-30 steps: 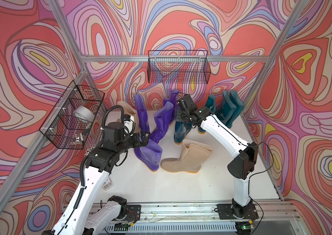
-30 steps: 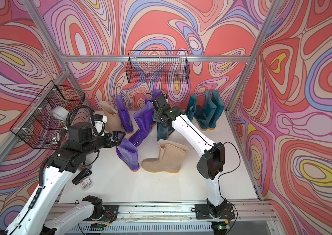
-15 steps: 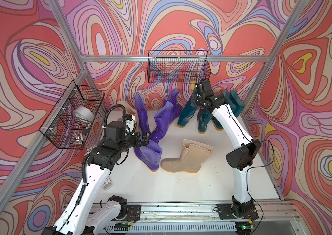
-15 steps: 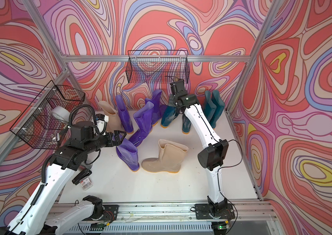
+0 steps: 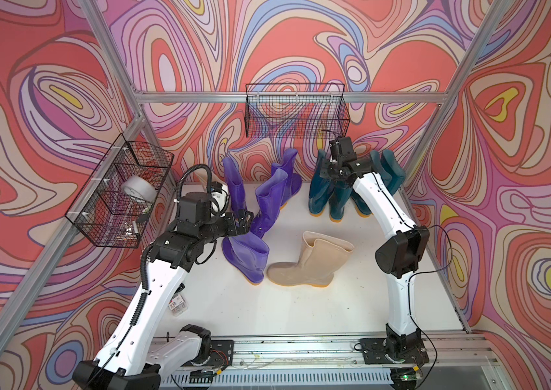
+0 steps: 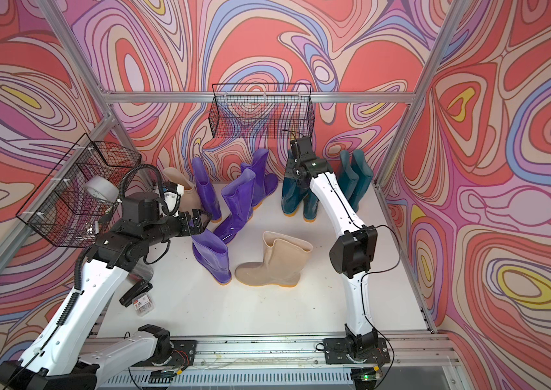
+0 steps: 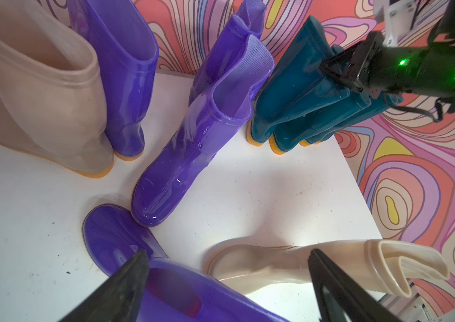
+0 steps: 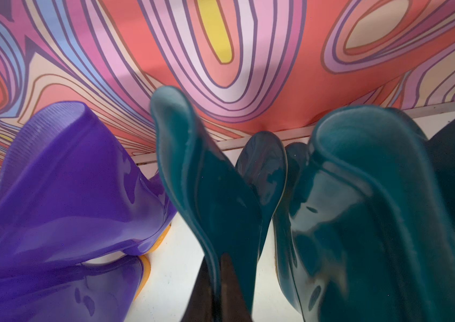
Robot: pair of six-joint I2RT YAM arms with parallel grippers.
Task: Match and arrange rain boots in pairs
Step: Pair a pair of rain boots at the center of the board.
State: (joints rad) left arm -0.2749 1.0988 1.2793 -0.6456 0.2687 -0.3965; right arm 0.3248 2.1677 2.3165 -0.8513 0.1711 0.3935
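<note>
On the scuffed white tabletop (image 5: 267,314), a beige boot (image 5: 311,266) stands nearest at 6 o'clock, shaft upright and toe to 9 o'clock. Just beside it at 9 o'clock a purple boot (image 5: 247,258) stands with its toe toward 10. The left hand (image 5: 245,221) hovers at its open top, spread wide and holding nothing. Beyond, a second purple boot (image 5: 269,202) is tilted, toe toward 7. At 1 o'clock the teal boots (image 5: 340,202) stand bunched upright. The right hand (image 5: 328,174) is clamped on the shaft rim of the teal boot (image 5: 317,194) nearest the purple ones. Swirl-patterned walls (image 5: 301,40) enclose everything, and a wire basket (image 5: 296,111) hangs at 12.
</note>
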